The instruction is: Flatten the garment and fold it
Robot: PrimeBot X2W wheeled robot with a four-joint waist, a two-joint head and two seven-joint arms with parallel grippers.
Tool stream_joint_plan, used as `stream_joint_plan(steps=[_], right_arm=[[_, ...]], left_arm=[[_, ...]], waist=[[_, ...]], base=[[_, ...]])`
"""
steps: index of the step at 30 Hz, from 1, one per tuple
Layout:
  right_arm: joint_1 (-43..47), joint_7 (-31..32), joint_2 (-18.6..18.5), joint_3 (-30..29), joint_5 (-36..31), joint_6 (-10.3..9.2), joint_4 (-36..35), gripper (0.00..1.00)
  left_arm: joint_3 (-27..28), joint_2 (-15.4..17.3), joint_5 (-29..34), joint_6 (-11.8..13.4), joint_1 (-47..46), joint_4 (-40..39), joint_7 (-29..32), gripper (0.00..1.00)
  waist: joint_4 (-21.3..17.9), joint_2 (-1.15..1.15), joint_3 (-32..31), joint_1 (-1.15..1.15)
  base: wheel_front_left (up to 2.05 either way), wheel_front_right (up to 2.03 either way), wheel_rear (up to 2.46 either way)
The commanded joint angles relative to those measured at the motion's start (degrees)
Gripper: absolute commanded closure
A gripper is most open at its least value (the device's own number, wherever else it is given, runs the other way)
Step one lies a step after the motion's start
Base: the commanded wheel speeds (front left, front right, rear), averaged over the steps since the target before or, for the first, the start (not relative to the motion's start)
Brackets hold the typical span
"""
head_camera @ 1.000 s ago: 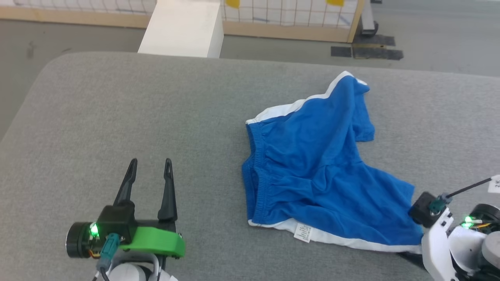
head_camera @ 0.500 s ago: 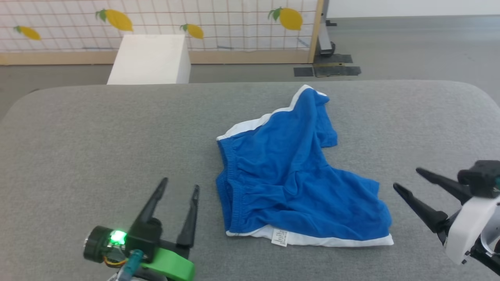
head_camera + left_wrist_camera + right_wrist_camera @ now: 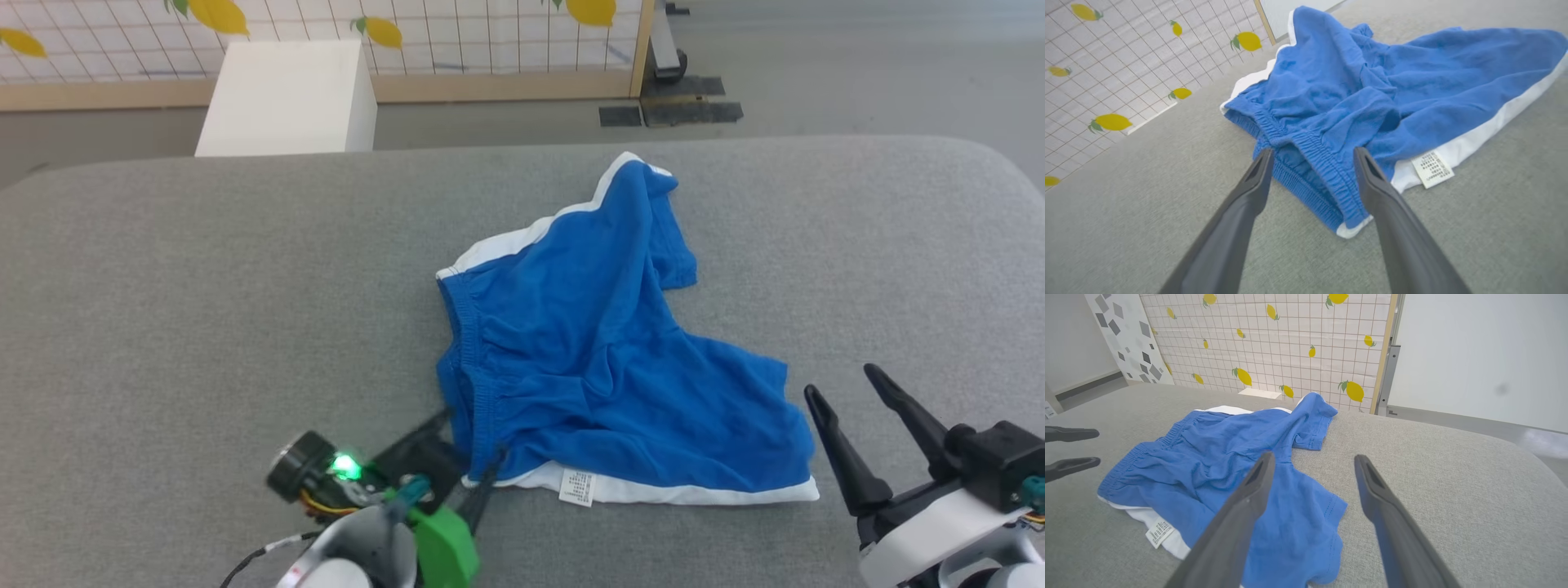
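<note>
I am working the flattening stage; no folding is under way yet. The garment (image 3: 604, 367) is lying rumpled on the grey padded surface (image 3: 204, 286), a little right of centre in the head view. Its gathered waistband (image 3: 1310, 163) is facing nine o'clock. One leg is running up toward twelve o'clock and doubling over on itself, and the other is spreading toward four o'clock. The white tag (image 3: 578, 487) is showing at the six o'clock edge.

My left gripper (image 3: 473, 434) is sitting at the garment's seven o'clock corner. Its fingers are spread fairly wide and straddling the near end of the waistband in the left wrist view, with nothing pinched. I am not able to tell whether the lower finger is sliding under the cloth or only lying beside it.

My right gripper (image 3: 839, 380) is hovering just beside the leg hem at four o'clock, parted wide and carrying nothing.

By my reading, the next move is calling for the left fingers to close on both layers of that waistband corner. The right gripper then needs to come in low and take the hem, so the two can draw apart and pull the cloth taut. The doubled leg at twelve o'clock is going to need opening out before any fold.
</note>
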Motion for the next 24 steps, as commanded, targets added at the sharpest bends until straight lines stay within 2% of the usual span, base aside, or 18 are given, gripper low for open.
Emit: stream_joint_plan(steps=[1,5,9,13,19,24], right_arm=[[0.7,0.1,1.1,-0.7,-1.2,-0.09,-0.8,0.00],[0.9,0.5,3.0,-1.6,-3.0,-0.09,-1.5,0.00],[0.6,0.5,4.1,-1.6,-3.9,-0.09,-1.7,0.00],[-0.2,0.4,5.0,-1.1,-4.4,-0.09,-1.3,0.00],[-1.6,-0.5,5.4,-0.5,-4.8,-0.09,0.5,0.00],[-2.1,-0.8,5.5,-0.4,-4.7,-0.09,1.9,0.00]], left_arm=[[-2.3,1.8,-2.5,-0.3,-1.3,-0.8,4.0,0.00],[-7.4,6.7,-8.4,-0.3,-4.1,-4.9,14.1,0.00],[-10.4,11.0,-13.9,-0.3,-6.4,-7.3,21.4,0.00],[-12.4,13.7,-16.5,-0.3,-8.6,-8.3,23.7,0.00],[-15.4,16.0,-18.3,-0.3,-10.9,-7.6,25.2,0.00],[-16.7,16.2,-18.0,-0.3,-12.4,-7.9,23.6,0.00]], waist=[[-0.5,0.00,1.1,0.00],[-1.3,0.00,2.7,0.00],[-2.1,0.00,4.3,0.00],[-3.2,0.00,5.8,0.00],[-4.7,0.00,7.6,0.00],[-5.1,0.00,8.3,0.00]], base=[[0.00,0.00,0.00],[0.00,0.00,0.00],[0.00,0.00,0.00],[0.00,0.00,0.00],[0.00,0.00,0.00],[0.00,0.00,0.00]])
